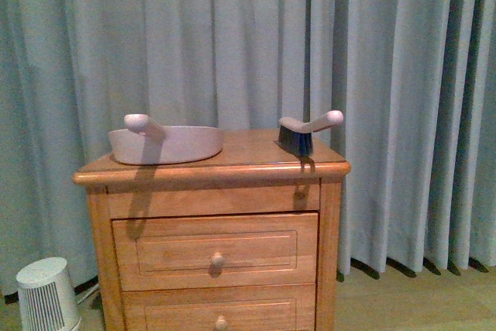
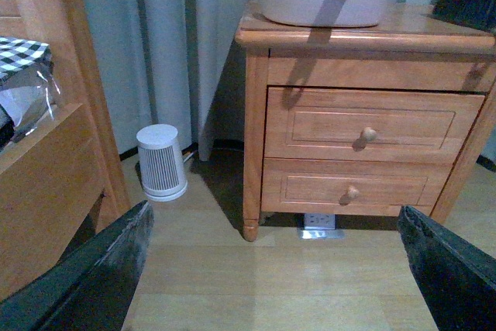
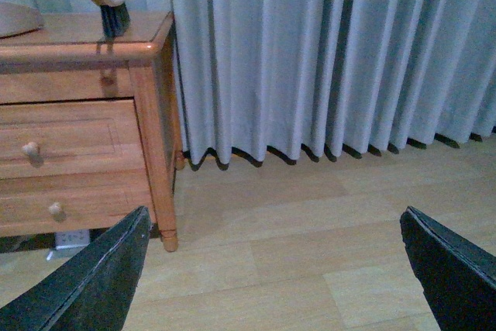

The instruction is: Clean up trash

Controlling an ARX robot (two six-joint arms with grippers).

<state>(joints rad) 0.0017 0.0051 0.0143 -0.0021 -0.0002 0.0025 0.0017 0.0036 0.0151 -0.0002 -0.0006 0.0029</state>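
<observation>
A pale dustpan with an upright handle lies on the left of the wooden nightstand's top. A hand brush with dark bristles and a pale handle stands at the right of the top. Both also show in the left wrist view, the dustpan and the brush, and the brush shows in the right wrist view. My left gripper is open and empty, low over the floor in front of the nightstand. My right gripper is open and empty over the floor to the nightstand's right. No trash shows.
A small white ribbed appliance stands on the floor left of the nightstand. Grey curtains hang behind. A wooden shelf holding a plastic-wrapped item stands at the left. A white socket block lies under the nightstand.
</observation>
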